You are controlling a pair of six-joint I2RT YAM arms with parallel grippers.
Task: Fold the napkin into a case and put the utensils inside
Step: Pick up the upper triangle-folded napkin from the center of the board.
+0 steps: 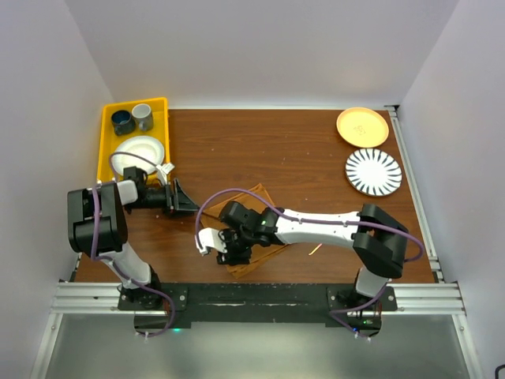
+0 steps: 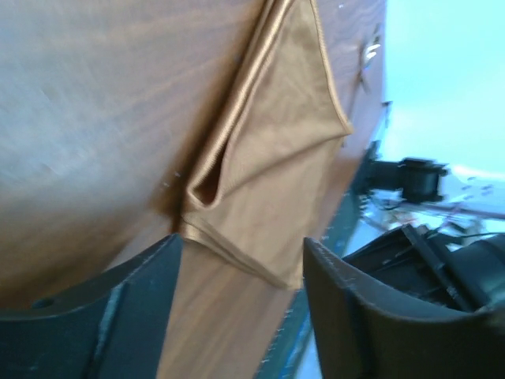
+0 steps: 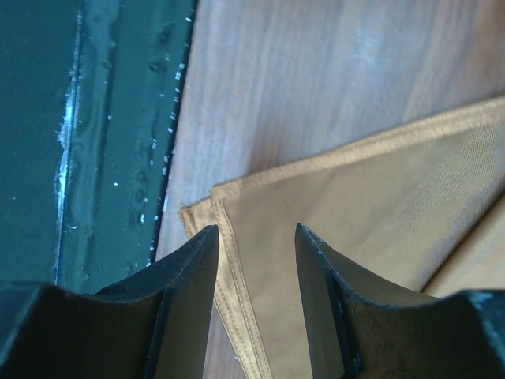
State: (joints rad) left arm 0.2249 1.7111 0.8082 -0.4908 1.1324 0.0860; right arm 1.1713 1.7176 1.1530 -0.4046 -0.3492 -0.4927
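The rust-brown napkin [image 1: 254,207] lies folded in layers on the wooden table near the front edge, partly under my right arm. In the left wrist view the napkin [image 2: 276,158] shows a folded pocket-like edge. My left gripper [image 1: 188,201] is open and empty just left of the napkin, which lies ahead of its open jaws [image 2: 241,272]. My right gripper [image 1: 230,251] is open low over the napkin's near corner [image 3: 331,205], its jaws either side of the stitched hem [image 3: 256,237]. One thin copper-coloured utensil [image 1: 316,249] lies right of the napkin.
A yellow tray [image 1: 106,150] at the back left holds two cups and a white bowl. A yellow plate [image 1: 362,126] and a striped plate [image 1: 373,171] sit at the back right. The metal rail [image 1: 260,296] runs along the near edge.
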